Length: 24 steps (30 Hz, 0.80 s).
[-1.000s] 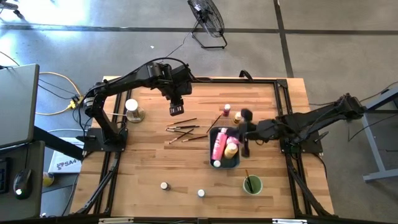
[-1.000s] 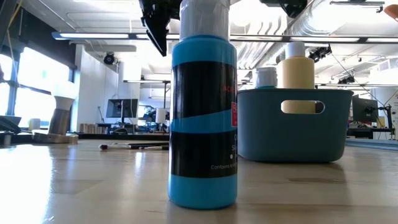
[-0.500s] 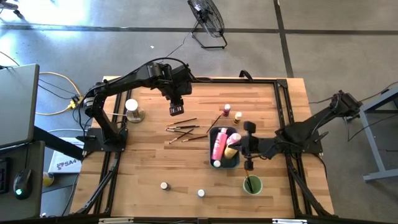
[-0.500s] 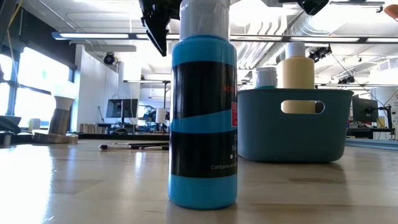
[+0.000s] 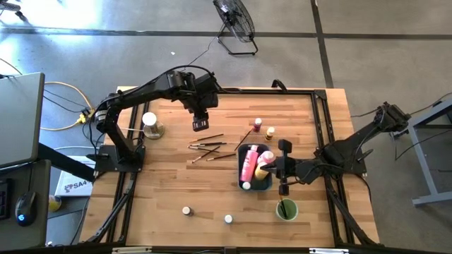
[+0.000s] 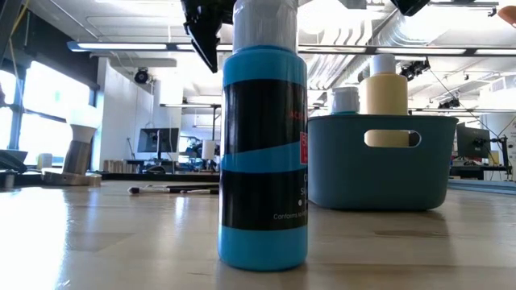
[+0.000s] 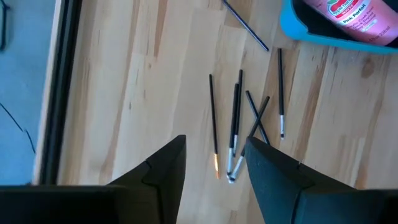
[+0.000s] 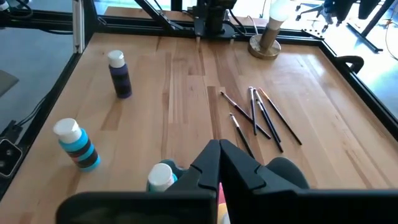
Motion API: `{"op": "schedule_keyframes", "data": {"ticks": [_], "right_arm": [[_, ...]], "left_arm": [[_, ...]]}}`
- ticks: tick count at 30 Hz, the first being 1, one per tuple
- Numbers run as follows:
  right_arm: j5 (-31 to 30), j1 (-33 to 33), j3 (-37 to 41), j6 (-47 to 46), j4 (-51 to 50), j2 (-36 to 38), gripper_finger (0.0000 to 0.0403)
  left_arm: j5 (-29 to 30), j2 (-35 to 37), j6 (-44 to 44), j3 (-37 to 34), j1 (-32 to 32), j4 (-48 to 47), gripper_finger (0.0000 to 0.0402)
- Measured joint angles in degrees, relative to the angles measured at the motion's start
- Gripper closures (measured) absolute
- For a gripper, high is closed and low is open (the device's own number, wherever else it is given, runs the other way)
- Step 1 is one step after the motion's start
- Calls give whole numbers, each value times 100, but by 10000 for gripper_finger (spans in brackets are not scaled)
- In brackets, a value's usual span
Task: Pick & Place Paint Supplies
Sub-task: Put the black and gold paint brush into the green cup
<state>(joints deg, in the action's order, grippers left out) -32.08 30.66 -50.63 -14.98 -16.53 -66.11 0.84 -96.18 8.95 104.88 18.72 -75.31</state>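
Several thin black-handled paintbrushes (image 5: 207,147) lie loose on the wooden table, left of the blue-grey tray (image 5: 268,185). In the tray lie a pink bottle (image 5: 248,166), a yellow bottle (image 5: 263,168) and a white-capped jar (image 5: 246,185). My left gripper (image 5: 200,125) hangs open above the brushes' far ends; in its wrist view the brushes (image 7: 236,118) show between its fingers (image 7: 168,171). My right gripper (image 5: 277,169) is shut and empty, up over the tray's right edge (image 8: 219,160).
A green cup (image 5: 286,209) with one brush in it stands near the tray's near right corner. Two small bottles (image 5: 258,125) stand beyond the tray. A dark bottle (image 5: 186,210) and a blue bottle (image 5: 228,219) stand near the front edge. A white-topped stand (image 5: 150,125) is at far left.
My right gripper has swung toward the table's near edge along the tray's right side and sunk a little, staying shut. Most of the move came early in the second.
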Motion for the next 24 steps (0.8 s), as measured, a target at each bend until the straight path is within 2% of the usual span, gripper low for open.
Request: {"op": "schedule_keyframes", "data": {"ticks": [8,12,16,20,24], "right_arm": [[2,22,0,-73,-145,0,401],[-85,25,4,-456,-546,0,401],[-371,101,5,-800,-731,-2,401],[-411,265,7,-934,-699,-2,401],[-689,449,7,-942,-531,-2,401]], "left_arm": [[-1,0,357,-2,0,284,239],[-252,27,374,-366,2,743,239],[-495,164,432,-1210,0,1555,239],[-745,336,400,-2366,0,2669,239],[-1212,655,-29,-3403,-19,3931,239]]}}
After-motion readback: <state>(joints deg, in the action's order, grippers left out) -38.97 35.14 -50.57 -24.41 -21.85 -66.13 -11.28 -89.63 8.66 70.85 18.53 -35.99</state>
